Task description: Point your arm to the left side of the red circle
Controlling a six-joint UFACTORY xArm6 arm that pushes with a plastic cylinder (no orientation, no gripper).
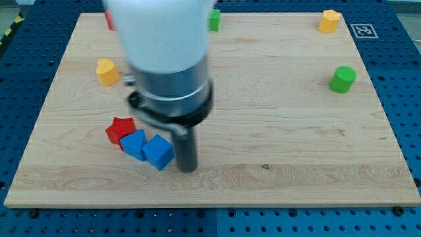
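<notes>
Here, no readable writing shows; only a black-and-white marker tag [364,30] sits off the wooden board [276,131], far up-right of my tip [188,169]. My tip is a bare rod, touching down just right of the blue cube [158,152]. Beyond that cube lie another blue block [134,143] and a red star [120,129]. A red block [109,20], shape unclear, peeks out far up-left at the top edge. Rightward, the board lies open.

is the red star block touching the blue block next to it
Touching: in the camera view the red star block and the nearer blue block overlap edges with no board showing between.
</notes>
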